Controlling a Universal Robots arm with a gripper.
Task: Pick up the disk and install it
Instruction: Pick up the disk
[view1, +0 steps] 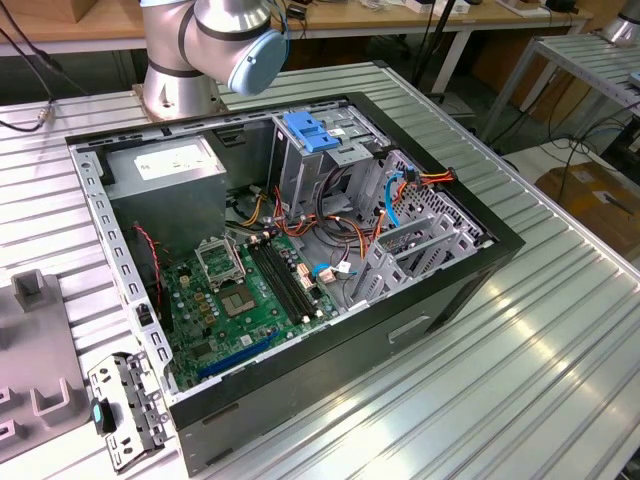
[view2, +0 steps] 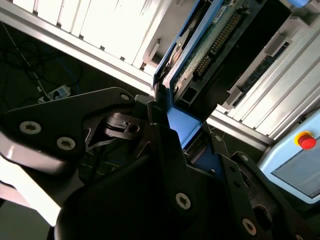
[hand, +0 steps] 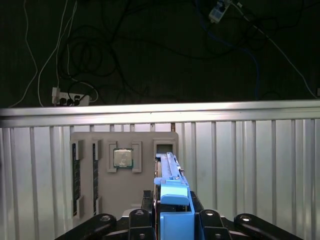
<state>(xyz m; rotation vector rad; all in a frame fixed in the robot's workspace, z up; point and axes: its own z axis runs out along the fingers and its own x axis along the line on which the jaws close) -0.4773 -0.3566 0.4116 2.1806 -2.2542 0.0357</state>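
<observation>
In both wrist views my gripper (hand: 173, 221) is opening around the disk (hand: 171, 192), which stands edge-on between the dark fingers (hand: 210, 218), at its blue carrier rail. The second wrist view shows the gripper (view2: 181, 131) opening around the blue rail, with the disk's (view2: 212, 42) green circuit board and connectors running away from the fingers. The disk is above the ribbed metal table. In the exterior view the open computer case (view1: 455, 290) lies on its side, with a tall metal cage carrying a blue latch (view1: 312, 135).
A grey holder tray (hand: 125, 202) under the disk carries a processor (hand: 122, 158) and memory sticks (hand: 76, 175). The case holds a motherboard (view1: 250, 290), a grey power-supply box (view1: 170, 165) and loose cables. A metal bracket (view1: 125, 410) lies beside the case. The arm's base (view1: 180, 70) stands behind it.
</observation>
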